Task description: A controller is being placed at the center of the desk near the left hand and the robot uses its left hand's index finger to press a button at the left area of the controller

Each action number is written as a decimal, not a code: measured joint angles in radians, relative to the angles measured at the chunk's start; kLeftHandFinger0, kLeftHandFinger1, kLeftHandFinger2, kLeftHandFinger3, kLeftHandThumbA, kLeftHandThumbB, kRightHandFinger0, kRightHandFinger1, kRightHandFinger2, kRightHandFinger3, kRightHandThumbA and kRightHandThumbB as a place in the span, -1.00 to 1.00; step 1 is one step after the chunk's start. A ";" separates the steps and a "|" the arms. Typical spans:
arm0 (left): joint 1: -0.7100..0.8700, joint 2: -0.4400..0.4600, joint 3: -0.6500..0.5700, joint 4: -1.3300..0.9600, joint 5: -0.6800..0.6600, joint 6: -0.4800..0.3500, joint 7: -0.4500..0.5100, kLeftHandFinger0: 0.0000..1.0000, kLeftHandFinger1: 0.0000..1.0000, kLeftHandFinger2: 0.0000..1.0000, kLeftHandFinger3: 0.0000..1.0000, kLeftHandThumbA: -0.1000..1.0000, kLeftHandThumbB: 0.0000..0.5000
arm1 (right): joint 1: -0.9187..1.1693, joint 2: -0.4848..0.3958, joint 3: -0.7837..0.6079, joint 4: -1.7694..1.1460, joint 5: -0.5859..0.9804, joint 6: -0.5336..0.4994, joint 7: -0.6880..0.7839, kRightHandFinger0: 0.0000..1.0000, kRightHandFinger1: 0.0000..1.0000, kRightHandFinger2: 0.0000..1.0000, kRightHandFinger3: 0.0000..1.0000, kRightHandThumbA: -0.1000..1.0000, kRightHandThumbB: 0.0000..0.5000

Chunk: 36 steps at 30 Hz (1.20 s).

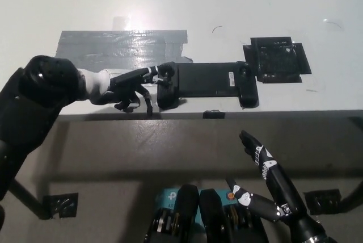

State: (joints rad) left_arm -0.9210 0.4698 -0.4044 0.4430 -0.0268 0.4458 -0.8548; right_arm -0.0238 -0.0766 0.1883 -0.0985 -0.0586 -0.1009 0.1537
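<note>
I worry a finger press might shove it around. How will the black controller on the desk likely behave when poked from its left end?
The controller lies flat and wide on the desk, so tipping or rolling seems unlikely. It looks rigid, so it should not flex. The desk looks smooth, so a sideways push from the left hand could slide it. The right hand rests below the desk's edge.

Bright overhead glare; soft focus

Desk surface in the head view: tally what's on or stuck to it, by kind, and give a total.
Controller: 1
Grey tape patch: 1
Black square patch: 1
Robot hand over the desk: 1, the left hand, reaching to the controller's left end
Total: 4
The right hand rests below the desk edge, not counted.
</note>
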 measured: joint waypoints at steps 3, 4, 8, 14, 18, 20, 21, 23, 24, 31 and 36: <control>0.022 0.008 0.045 -0.078 -0.061 0.001 0.002 -1.00 -1.00 -0.70 1.00 1.00 0.86 | -0.002 0.000 0.000 0.001 0.000 0.001 0.000 1.00 1.00 1.00 1.00 0.29 -0.12; 0.036 0.011 0.069 -0.117 -0.081 0.002 0.004 -1.00 -1.00 -0.71 1.00 1.00 0.85 | -0.003 0.000 0.000 0.001 0.000 0.001 0.000 1.00 1.00 1.00 1.00 0.29 -0.14; 0.116 0.015 0.155 -0.285 -0.133 0.002 0.025 -0.49 -0.50 -0.20 1.00 1.00 0.65 | -0.002 -0.001 0.000 0.002 0.000 0.002 0.000 1.00 1.00 1.00 1.00 0.29 -0.15; 0.357 -0.009 0.284 -0.551 -0.160 0.000 0.078 1.00 0.98 0.97 1.00 1.00 0.43 | -0.003 -0.001 0.000 0.006 0.000 0.003 0.000 1.00 1.00 1.00 1.00 0.26 -0.16; 0.601 -0.086 0.331 -0.656 -0.152 -0.040 0.131 1.00 1.00 1.00 1.00 1.00 0.43 | -0.003 -0.001 0.000 0.008 0.000 0.003 0.000 1.00 1.00 1.00 1.00 0.31 -0.16; 0.686 -0.125 0.337 -0.660 -0.143 -0.068 0.149 1.00 1.00 1.00 1.00 1.00 0.46 | -0.002 -0.001 0.000 0.009 0.001 0.003 0.000 1.00 1.00 1.00 1.00 0.45 -0.11; 0.750 -0.155 0.337 -0.659 -0.135 -0.089 0.164 1.00 1.00 1.00 1.00 1.00 0.47 | -0.003 0.000 0.000 0.011 0.002 0.003 0.000 1.00 1.00 1.00 1.00 0.49 -0.10; 0.829 -0.190 0.337 -0.655 -0.124 -0.118 0.182 1.00 1.00 1.00 1.00 1.00 0.42 | -0.003 0.000 0.000 0.016 0.003 0.003 0.000 1.00 1.00 1.00 1.00 0.55 -0.06; 0.857 -0.202 0.337 -0.650 -0.115 -0.136 0.190 1.00 1.00 1.00 1.00 1.00 0.43 | -0.003 0.001 0.000 0.019 0.004 0.003 0.000 1.00 1.00 1.00 1.00 0.56 -0.07; 0.931 -0.266 0.337 -0.580 -0.067 -0.250 0.240 1.00 1.00 1.00 1.00 1.00 0.53 | -0.003 0.004 -0.001 0.038 0.008 0.003 -0.001 1.00 1.00 1.00 1.00 0.63 -0.05; 0.930 -0.310 0.358 -0.529 -0.043 -0.332 0.291 1.00 1.00 1.00 0.53 1.00 0.36 | -0.004 0.006 -0.006 0.040 0.012 0.003 -0.001 1.00 1.00 1.00 1.00 0.62 -0.08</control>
State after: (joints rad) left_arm 0.0091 0.1595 -0.0468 -0.0863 -0.0699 0.1136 -0.5641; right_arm -0.0279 -0.0702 0.1824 -0.0584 -0.0462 -0.0979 0.1523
